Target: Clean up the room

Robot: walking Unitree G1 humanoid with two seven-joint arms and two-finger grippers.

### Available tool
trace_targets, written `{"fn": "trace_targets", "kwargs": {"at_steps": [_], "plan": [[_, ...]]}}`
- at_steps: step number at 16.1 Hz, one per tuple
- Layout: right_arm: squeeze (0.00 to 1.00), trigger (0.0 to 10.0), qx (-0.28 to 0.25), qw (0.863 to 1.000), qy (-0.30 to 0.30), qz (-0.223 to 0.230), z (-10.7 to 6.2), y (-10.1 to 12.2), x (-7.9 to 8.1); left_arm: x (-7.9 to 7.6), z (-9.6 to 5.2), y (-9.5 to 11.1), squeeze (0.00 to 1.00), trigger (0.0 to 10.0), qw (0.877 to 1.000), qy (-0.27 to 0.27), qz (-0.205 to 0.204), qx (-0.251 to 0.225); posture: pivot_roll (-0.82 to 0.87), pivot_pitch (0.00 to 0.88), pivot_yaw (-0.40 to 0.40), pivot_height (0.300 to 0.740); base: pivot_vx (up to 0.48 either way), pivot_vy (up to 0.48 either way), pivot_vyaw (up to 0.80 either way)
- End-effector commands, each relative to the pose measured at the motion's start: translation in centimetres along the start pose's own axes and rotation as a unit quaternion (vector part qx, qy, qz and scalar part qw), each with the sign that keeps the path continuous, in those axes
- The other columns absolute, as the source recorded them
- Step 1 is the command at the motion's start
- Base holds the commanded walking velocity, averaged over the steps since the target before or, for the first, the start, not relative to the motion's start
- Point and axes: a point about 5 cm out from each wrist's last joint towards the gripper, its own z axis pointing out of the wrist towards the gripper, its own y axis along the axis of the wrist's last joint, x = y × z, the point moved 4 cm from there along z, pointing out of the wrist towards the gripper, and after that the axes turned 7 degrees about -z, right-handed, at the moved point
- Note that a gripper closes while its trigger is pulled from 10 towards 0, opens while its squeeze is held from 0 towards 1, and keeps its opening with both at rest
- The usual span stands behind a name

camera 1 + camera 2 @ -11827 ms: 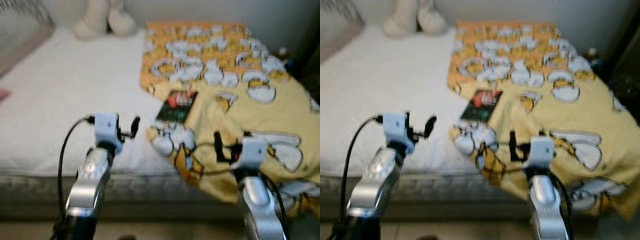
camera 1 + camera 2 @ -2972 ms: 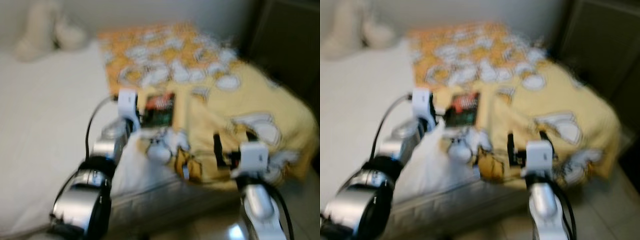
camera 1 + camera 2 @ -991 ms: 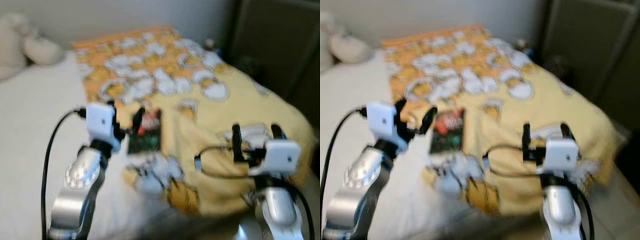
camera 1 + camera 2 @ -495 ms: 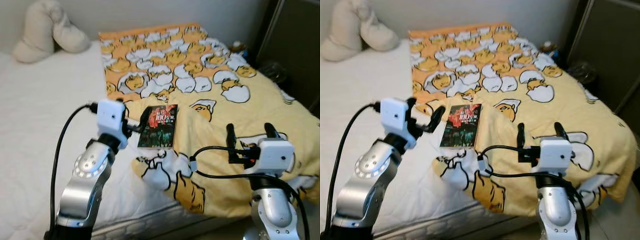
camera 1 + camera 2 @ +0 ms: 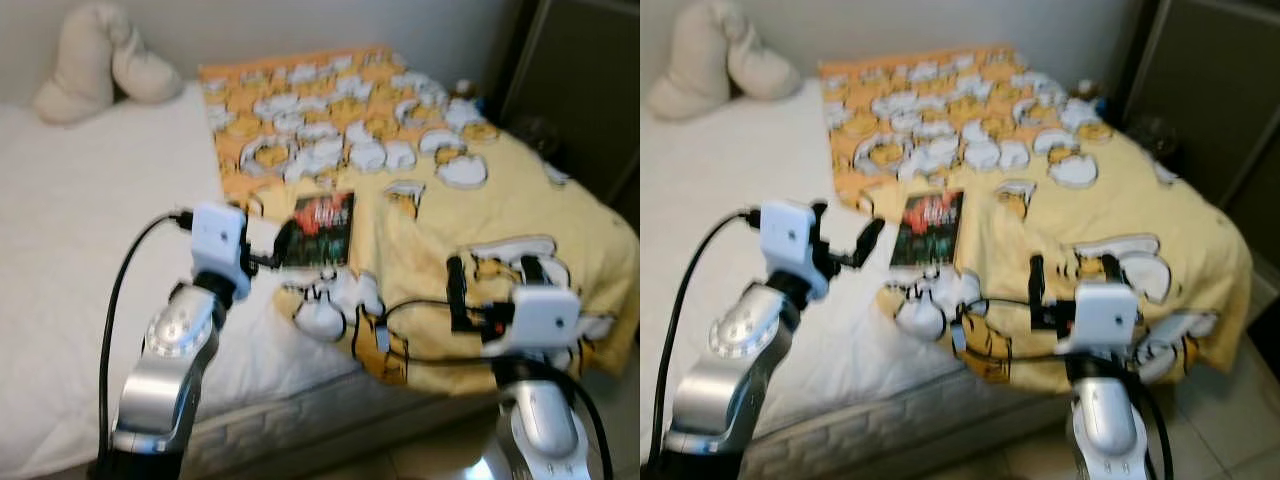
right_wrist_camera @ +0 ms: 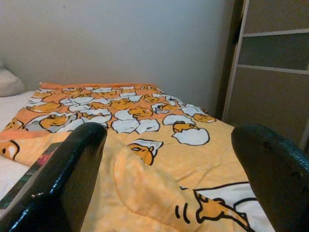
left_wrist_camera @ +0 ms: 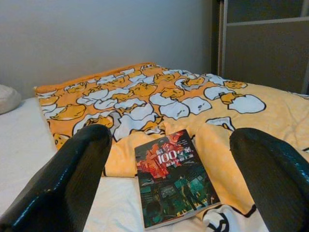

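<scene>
A dark book (image 5: 323, 230) with a red title lies flat on the bed, its right edge against a rumpled yellow and orange egg-print blanket (image 5: 440, 200). My left gripper (image 5: 272, 246) hovers open just to the book's left, a little above the mattress, and in the left wrist view the book (image 7: 174, 176) sits between its two black fingers (image 7: 63, 183). Over the blanket's front fold my right gripper (image 5: 492, 285) is open with nothing between its fingers (image 6: 67, 179).
The white mattress (image 5: 90, 220) spreads to the left, with a cream pillow (image 5: 95, 65) at its far corner. A dark wardrobe (image 5: 570, 90) stands close on the right. The bed's front edge (image 5: 300, 420) is just below my arms, with pale floor (image 5: 1230, 420) at the lower right.
The whole view has shifted and blurred as the camera moved, so more of the bed's front edge shows. Both arms have moved, grippers still open, and the book lies where it was.
</scene>
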Motion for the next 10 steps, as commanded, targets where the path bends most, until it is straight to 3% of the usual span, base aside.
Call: {"fn": "trace_targets", "kwargs": {"at_steps": [1,4,5,10], "plan": [[0.0,10.0,-0.009,1.0,0.007,-0.002,0.36,0.4,0.32,0.43,0.0,0.1,0.0,10.0,1.0,0.012,0.007,0.003,-0.11,0.0,0.08,0.74,0.0,0.0,0.0],[0.0,10.0,-0.008,1.0,0.01,-0.003,0.37,0.42,0.42,0.54,0.05,-0.03,0.0,10.0,1.0,0.017,0.01,0.008,-0.11,0.0,0.078,0.74,0.197,-0.386,0.79],[0.0,10.0,-0.005,1.0,0.008,-0.001,0.4,0.27,0.36,0.59,0.05,-0.02,0.0,10.0,1.0,0.019,0.011,0.006,-0.11,0.0,0.077,0.74,0.349,-0.326,0.0],[0.0,10.0,-0.005,1.0,0.008,0.0,0.41,0.18,0.37,0.43,0.23,0.05,0.0,10.0,1.0,0.016,0.014,0.003,-0.11,0.0,0.079,0.74,0.0,0.0,0.0]]}}
